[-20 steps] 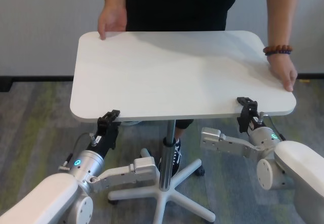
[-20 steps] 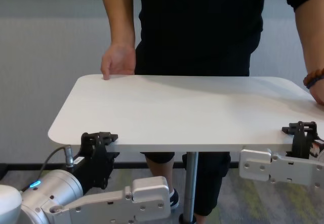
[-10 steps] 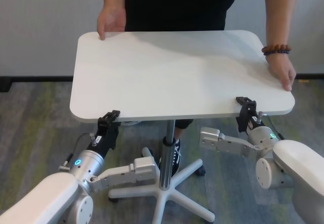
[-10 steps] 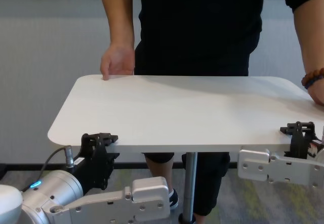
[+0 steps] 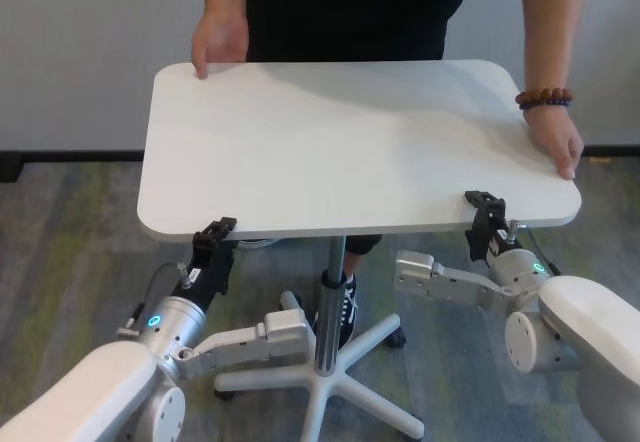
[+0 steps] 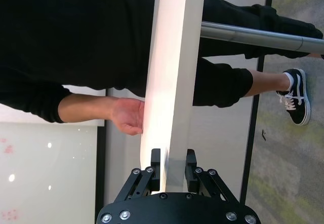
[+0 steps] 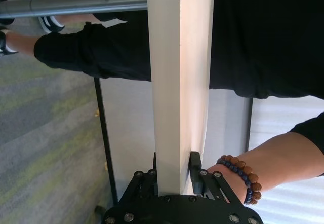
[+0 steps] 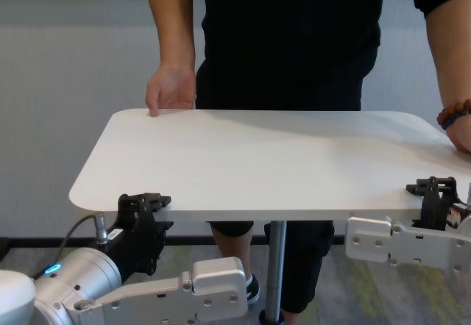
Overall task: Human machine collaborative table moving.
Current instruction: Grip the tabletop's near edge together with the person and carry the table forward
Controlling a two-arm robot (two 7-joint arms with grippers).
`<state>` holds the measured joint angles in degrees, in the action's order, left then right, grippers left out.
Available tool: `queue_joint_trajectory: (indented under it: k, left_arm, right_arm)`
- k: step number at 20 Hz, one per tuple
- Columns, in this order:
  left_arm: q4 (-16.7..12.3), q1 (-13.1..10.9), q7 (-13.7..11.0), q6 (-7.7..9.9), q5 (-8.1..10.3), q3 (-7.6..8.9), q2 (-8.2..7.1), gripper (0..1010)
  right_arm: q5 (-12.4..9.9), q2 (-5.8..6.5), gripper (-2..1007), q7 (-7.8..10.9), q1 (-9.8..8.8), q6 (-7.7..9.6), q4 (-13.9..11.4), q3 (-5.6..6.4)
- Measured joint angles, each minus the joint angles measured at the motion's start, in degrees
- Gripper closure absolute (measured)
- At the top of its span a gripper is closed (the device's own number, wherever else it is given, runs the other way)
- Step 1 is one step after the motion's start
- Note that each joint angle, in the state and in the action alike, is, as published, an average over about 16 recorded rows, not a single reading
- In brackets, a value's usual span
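Note:
The white table (image 5: 350,142) stands on a silver pole (image 5: 333,292) in front of me; it also shows in the chest view (image 8: 272,156). The human (image 5: 350,2) in black stands at its far side, one hand (image 5: 218,40) on the far left corner, the other hand (image 5: 557,142) with a beaded bracelet (image 5: 543,97) on the right edge. My left gripper (image 5: 214,232) is shut on the near edge at the left, seen clamped on the tabletop edge (image 6: 169,107) in the left wrist view. My right gripper (image 5: 484,205) is shut on the near edge at the right (image 7: 177,107).
The table's white star base (image 5: 340,382) rests on grey-green carpet between my arms. The human's sneaker (image 5: 348,307) stands beside the pole. A pale wall (image 5: 90,52) rises behind the human.
The table and my right gripper have shifted very slightly to the left. Both grips and the human's hands stay as they were.

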<state>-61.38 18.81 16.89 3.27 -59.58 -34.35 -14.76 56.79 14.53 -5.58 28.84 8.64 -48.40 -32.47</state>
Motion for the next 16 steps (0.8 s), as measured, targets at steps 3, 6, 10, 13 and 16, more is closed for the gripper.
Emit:
queue_joint_trajectory:
  k: [3, 6, 10, 13, 16]
  left_arm:
    - [0.2, 0.0, 0.2, 0.15, -0.05, -0.01, 0.07, 715]
    - [0.3, 0.1, 0.3, 0.28, -0.11, -0.01, 0.11, 715]
    - [0.3, 0.1, 0.4, 0.44, -0.16, 0.01, 0.14, 715]
    - [0.2, 0.0, 0.4, 0.45, -0.17, 0.02, 0.14, 715]
    - [0.2, 0.0, 0.4, 0.43, -0.18, 0.02, 0.15, 715]
  right_arm:
    - [-0.2, 0.00, 714, -0.13, 0.03, -0.27, 0.1, -0.01]
    - [-0.3, -0.01, 714, -0.25, 0.07, -0.52, 0.3, -0.01]
    - [-0.5, -0.01, 714, -0.35, 0.08, -0.74, 0.3, 0.01]
    - [-0.5, -0.01, 714, -0.32, 0.07, -0.71, 0.3, 0.02]
    - [-0.4, 0.00, 714, -0.26, 0.06, -0.62, 0.3, 0.02]
